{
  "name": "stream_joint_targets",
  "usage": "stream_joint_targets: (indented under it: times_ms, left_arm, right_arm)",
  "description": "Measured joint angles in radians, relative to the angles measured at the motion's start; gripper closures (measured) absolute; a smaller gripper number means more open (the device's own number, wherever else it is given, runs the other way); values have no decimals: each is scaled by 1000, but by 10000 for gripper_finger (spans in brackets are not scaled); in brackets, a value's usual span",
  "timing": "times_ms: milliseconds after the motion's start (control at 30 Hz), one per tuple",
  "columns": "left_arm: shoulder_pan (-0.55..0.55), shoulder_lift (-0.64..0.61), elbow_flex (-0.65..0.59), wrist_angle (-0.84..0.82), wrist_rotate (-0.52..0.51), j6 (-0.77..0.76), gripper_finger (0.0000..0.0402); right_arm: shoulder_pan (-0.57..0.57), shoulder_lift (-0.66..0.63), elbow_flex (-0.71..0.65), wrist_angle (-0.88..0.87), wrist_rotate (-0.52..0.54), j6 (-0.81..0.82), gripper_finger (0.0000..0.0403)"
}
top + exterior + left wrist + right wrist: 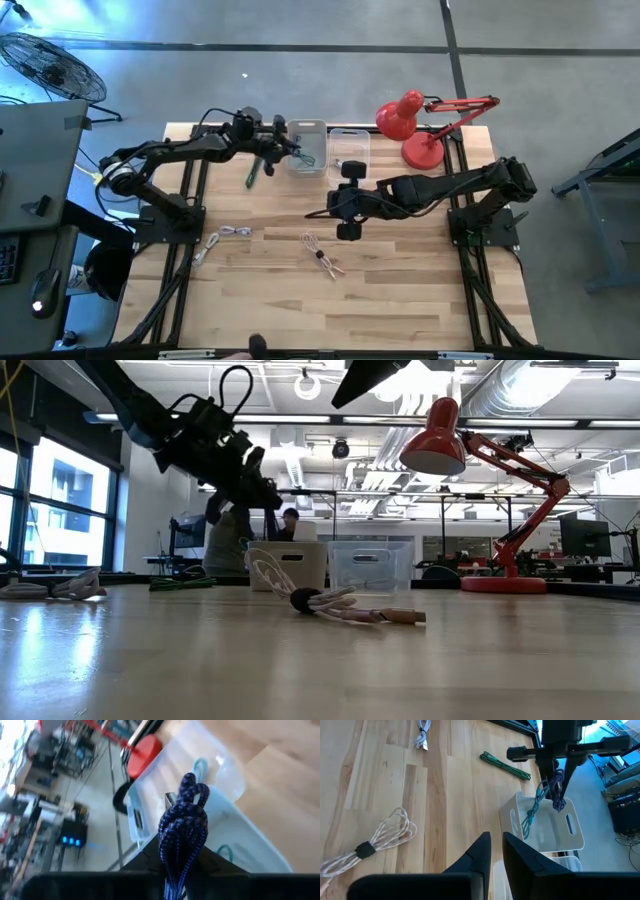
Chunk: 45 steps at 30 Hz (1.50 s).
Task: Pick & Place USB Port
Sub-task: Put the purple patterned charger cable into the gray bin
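Observation:
My left gripper (284, 146) is shut on a coiled dark-blue braided USB cable (183, 832) and holds it over a white bin (307, 148) at the table's far side. A teal cable (533, 811) lies in that bin, partly over its rim. My right gripper (496, 851) hovers above the table's middle, near side of the bins, a narrow gap between its fingers and nothing in it. On the table lie a green cable (254, 173), a grey cable (226, 236) and a white cable (322, 254). My left gripper pinches the bundled coil of the blue cable (176, 870) between its two fingers, several strands together. The coil sticks out past the fingertips with a plug end (171, 798) showing. Seen from the right wrist, the cable (558, 790) hangs below the fingers, lifted over the bin's opening.
A clear bin (349, 150) stands beside the white one, toward the right. A red desk lamp (412, 126) stands at the far right corner. The strip along the near edge of the table (300, 310) is bare wood. A person (290, 520) sits in the room behind.

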Motion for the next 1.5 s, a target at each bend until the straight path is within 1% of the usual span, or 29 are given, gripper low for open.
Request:
stream_joint_targets:
  times_ms: [133,200,267,500,600,767,967,1133,1300,1500]
  left_arm:
    - [0,0,0,27,-41,-60,312]
    - [0,0,0,24,-29,-62,297]
    - [0,0,0,24,-19,-58,291]
    - [0,0,0,25,-19,-55,286]
    - [0,0,0,25,-39,-55,285]
    - [0,0,0,27,-46,-55,285]
    - [0,2,0,47,-46,-67,284]
    - [0,39,0,119,-102,-156,284]
    - [0,75,6,120,-105,-191,284]
    - [0,75,47,112,-79,-242,284]
  right_arm:
    - [-2,0,0,0,0,-2,362]
    - [-2,0,0,0,1,-4,362]
    - [-2,0,0,0,0,-5,363]
    - [-2,0,0,0,-1,-2,367]
    - [-2,0,0,1,-2,-1,366]
    - [-2,0,0,1,-31,-1,372]
    - [-2,0,0,1,-31,-1,371]
    - [-2,0,0,1,-34,-1,374]
    - [-2,0,0,0,-35,-1,374]
    - [-2,0,0,0,-37,-1,375]
